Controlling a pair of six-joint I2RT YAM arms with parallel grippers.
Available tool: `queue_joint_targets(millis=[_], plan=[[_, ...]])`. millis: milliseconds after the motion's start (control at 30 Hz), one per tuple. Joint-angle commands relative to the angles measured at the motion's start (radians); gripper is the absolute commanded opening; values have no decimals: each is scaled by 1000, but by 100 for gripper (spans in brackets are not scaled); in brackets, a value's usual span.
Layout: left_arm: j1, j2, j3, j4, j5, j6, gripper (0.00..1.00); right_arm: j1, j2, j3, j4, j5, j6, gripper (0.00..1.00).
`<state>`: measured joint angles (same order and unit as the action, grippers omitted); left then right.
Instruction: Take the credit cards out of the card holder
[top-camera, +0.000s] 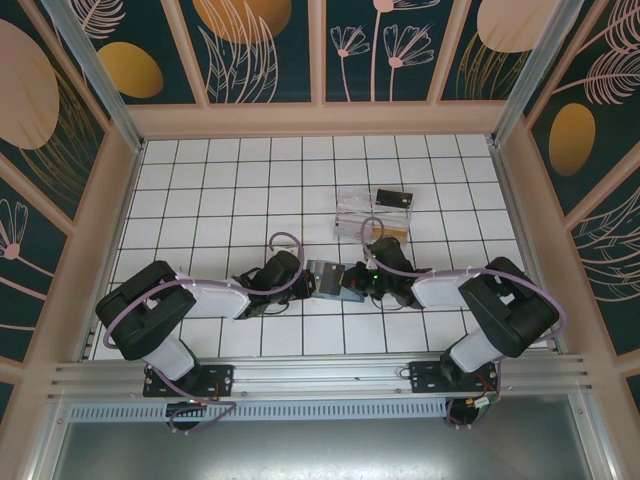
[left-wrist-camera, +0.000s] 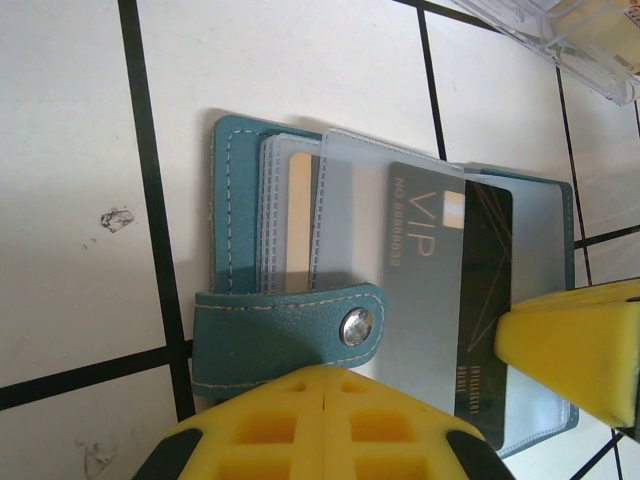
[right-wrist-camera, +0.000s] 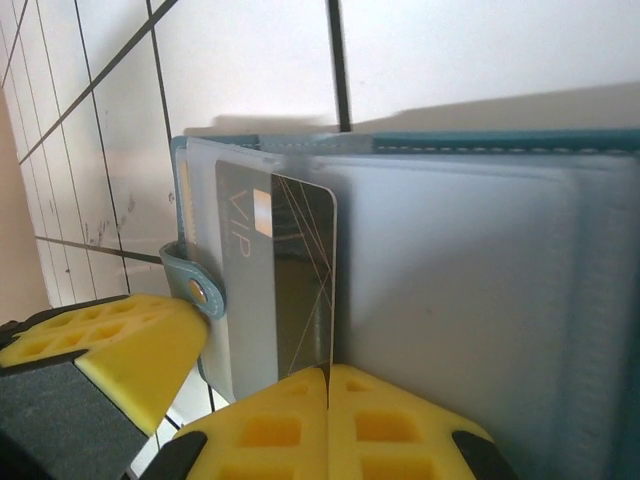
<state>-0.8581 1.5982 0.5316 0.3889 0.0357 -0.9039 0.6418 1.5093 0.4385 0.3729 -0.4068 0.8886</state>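
Observation:
The teal card holder (top-camera: 328, 279) lies open on the white tiles between my two grippers. In the left wrist view its snap strap (left-wrist-camera: 285, 335) folds across the near edge, and clear sleeves fill the card holder (left-wrist-camera: 235, 200). A grey-and-black credit card marked VIP (left-wrist-camera: 440, 300) sticks out of a sleeve. My left gripper (left-wrist-camera: 325, 375) is shut, its yellow tips against the strap's lower edge. My right gripper (right-wrist-camera: 328, 375) is shut on the edge of the VIP card (right-wrist-camera: 290, 290), beside the holder's sleeves (right-wrist-camera: 470, 280).
A clear plastic box (top-camera: 375, 212) with a small black card in it stands just beyond the holder, and its corner shows as the box (left-wrist-camera: 560, 30) in the left wrist view. Wooden walls ring the tiled floor.

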Motion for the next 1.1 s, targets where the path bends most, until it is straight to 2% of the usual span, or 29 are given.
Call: queue_joint_targets(millis=[0,267,400,567,700,800,833,900,933,1000,1067], plan=[[5,27,-8,-112,-23,-8,0,-49,-47,-55,-3,-43,-39,0],[4,8,-3,-132,-32,-3,0,-89,-188,-107,-93,-75,-97,0],[5,-11,5,-140,-35,6,0,-136,-312,-108,-186,-66,-136,0],[4,-46,23,-155,-37,20,0,-148,-454,-38,-360,-11,-209,0],[5,-106,33,-154,-36,34,0,-146,-510,75,-525,66,-303,0],[5,-166,33,-147,-37,45,12,-144,-511,170,-632,110,-371,0],[5,-187,30,-145,-38,48,19,-143,-510,196,-657,122,-390,0],[5,-237,23,-135,-43,59,47,-136,-500,275,-723,180,-459,0],[4,-264,17,-131,-46,68,56,-132,-490,315,-755,223,-498,0],[5,-311,4,-129,-55,82,74,-115,-463,387,-805,321,-581,0],[5,-359,-13,-126,-75,94,84,-91,-431,457,-833,400,-680,0]])
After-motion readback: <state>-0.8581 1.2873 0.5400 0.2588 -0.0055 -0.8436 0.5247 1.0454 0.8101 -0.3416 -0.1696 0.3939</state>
